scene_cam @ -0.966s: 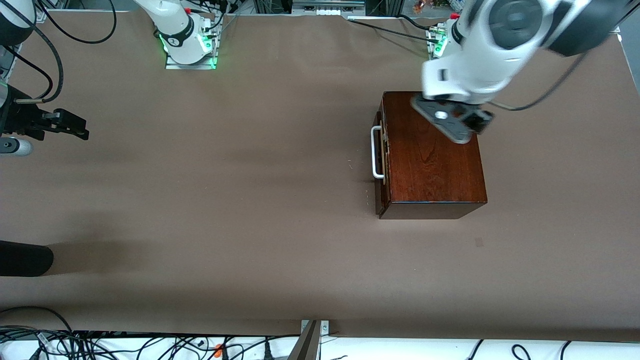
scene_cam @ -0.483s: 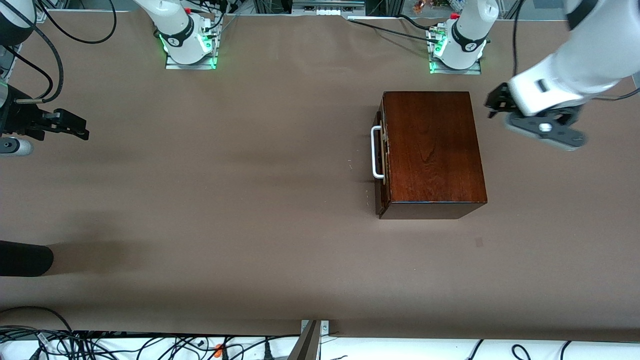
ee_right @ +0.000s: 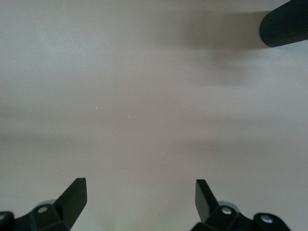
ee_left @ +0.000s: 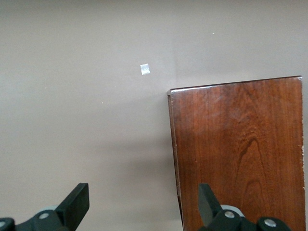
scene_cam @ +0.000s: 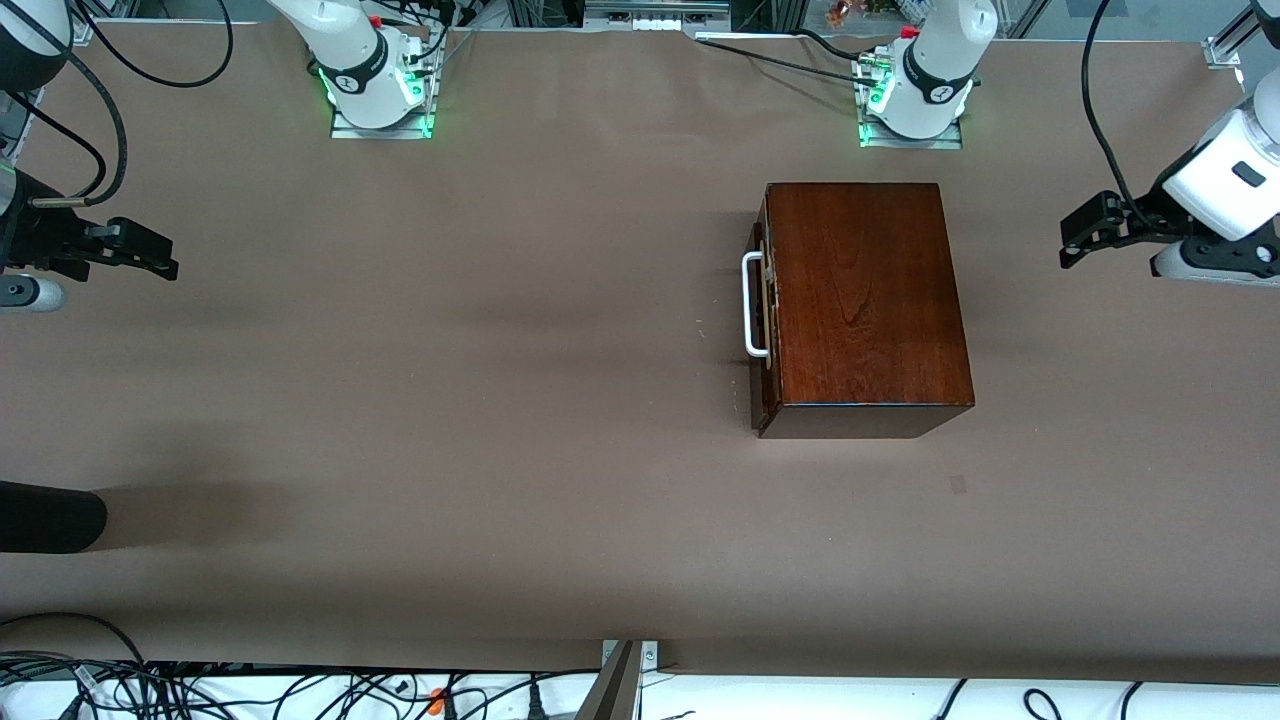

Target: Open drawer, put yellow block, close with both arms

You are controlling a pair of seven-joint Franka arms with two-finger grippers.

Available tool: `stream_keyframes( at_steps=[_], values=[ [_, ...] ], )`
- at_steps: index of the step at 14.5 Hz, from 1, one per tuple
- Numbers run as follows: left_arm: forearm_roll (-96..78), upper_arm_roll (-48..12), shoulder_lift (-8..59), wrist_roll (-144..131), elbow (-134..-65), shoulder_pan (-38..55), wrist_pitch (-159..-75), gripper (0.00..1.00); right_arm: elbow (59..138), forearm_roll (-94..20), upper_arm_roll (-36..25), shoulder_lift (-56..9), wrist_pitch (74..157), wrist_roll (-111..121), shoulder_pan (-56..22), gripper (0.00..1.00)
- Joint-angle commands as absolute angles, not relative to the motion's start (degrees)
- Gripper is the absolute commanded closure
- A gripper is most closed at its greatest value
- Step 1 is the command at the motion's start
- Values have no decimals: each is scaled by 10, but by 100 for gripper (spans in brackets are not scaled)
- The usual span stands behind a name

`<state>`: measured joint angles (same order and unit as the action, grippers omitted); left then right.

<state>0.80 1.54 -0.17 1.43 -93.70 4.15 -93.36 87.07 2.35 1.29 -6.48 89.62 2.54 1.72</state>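
Observation:
The glossy dark reddish-brown box stands on the table near the left arm's base. Its drawer is pushed in, with the white U-shaped handle facing the right arm's end of the table. My left gripper is open and empty, over the table beside the box at the left arm's end. In the left wrist view the box top lies by one finger. My right gripper is open and empty and waits at the right arm's end; it also shows in the right wrist view. The yellow block is out of view.
A dark ribbed cylinder juts in over the table edge at the right arm's end and shows in the right wrist view. A small grey mark lies on the brown table nearer the front camera than the box.
My left arm has swung from over the box top out to the left arm's end of the table. The box, the drawer and my right arm have not moved.

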Motion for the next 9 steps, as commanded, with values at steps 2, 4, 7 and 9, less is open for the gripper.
stream_keyframes(
  at_steps=[2, 4, 7, 9],
  values=[
    [5, 13, -21, 4, -964, 41, -945, 0, 869, 16, 18, -62, 897, 23, 25, 0],
    [6, 8, -18, 3, -960, 40, -936, 0, 869, 15, 18, -62, 897, 23, 25, 0],
    [6, 8, -16, 2, -956, 40, -931, 0, 868, 15, 19, -62, 897, 23, 25, 0],
    [6, 8, -15, 2, -955, 40, -931, 0, 868, 15, 19, -62, 896, 23, 25, 0]
  ],
)
